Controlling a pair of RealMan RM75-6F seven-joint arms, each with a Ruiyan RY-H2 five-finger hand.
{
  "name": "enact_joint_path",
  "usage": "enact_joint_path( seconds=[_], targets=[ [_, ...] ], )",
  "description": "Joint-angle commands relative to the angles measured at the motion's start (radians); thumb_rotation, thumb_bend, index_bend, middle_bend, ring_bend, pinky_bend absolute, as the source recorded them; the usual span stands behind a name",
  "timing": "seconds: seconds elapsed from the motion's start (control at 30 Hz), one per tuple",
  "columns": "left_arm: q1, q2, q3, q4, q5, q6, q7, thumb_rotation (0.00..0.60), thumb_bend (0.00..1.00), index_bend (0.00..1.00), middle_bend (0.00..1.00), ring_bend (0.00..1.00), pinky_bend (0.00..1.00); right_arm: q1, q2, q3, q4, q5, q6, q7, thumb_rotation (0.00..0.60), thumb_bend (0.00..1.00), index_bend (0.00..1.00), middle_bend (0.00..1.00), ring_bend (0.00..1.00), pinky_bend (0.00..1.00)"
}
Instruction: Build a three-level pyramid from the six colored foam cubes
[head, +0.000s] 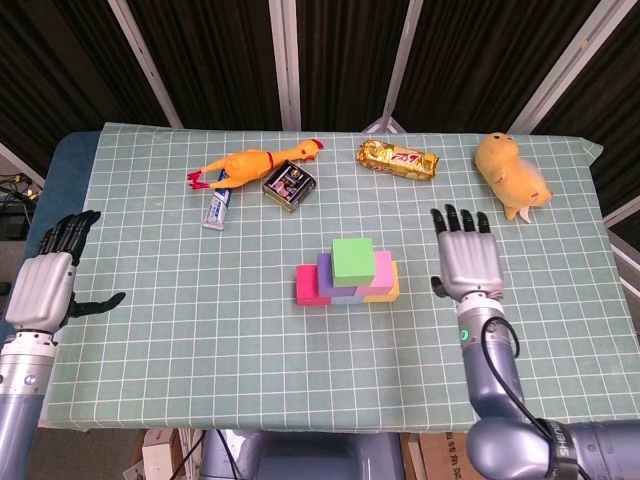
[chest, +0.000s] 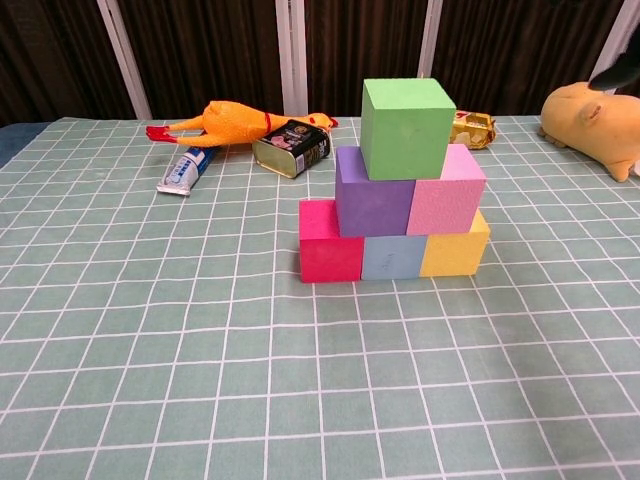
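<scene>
Pyramid is standing at table centre: red cube (chest: 331, 243), blue cube (chest: 393, 257) and yellow cube (chest: 455, 250) touching in the bottom row, purple cube (chest: 373, 191) and pink cube (chest: 446, 190) sitting on them, green cube (chest: 402, 127) capping the top, nothing touching it. Right hand (head: 468, 262) is hovering at 3 o'clock of the stack, apart from it, fingers spread and holding nothing. Left hand (head: 45, 283) is hanging at 9 o'clock by the table edge, well apart, also spread and empty. All three levels look done, so the job now is pulling clear cleanly: keeping the right hand high, drawing it out toward 3 o'clock and avoiding any sweep back over the light foam top cube
</scene>
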Motion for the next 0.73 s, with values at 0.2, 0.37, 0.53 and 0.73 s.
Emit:
enact_joint_path(
  seconds=[0.2, 0.37, 0.53, 0.73],
  targets=[
    [0.092, -0.059, 0.093, 0.126, 0.152, 0.072, -0.066, 0.6, 0.1, 0.0, 0.0, 0.0, 0.07, -0.49, 0.072, -0.368, 0.08, -0.805, -0.089, 0.474, 0.6, 0.33, 0.0, 0.0, 0.0, 0.0],
    [0.16, -0.106, 0.15, 0.241, 0.235, 0.127, -0.133, 0.6, 0.1, 0.0, 0.0, 0.0, 0.07, -0.622, 0.016, -0.485, 0.245, -1.075, -0.045, 0.602, 0.6, 0.32, 0.0, 0.0, 0.0, 0.0],
    [0.22, -0.183, 0.199, 0.423, 0.307, 0.176, -0.173, 0.6, 0.1, 0.0, 0.0, 0.0, 0.06, -0.715, -0.058, -0.547, 0.448, -1.233, 0.003, 0.684, 0.6, 0.33, 0.0, 0.0, 0.0, 0.0],
    [0.224, -0.208, 0.174, 0.496, 0.296, 0.154, -0.197, 0.6, 0.1, 0.0, 0.0, 0.0, 0.06, -0.744, -0.109, -0.531, 0.552, -1.279, -0.007, 0.692, 0.6, 0.33, 0.0, 0.0, 0.0, 0.0]
  ],
)
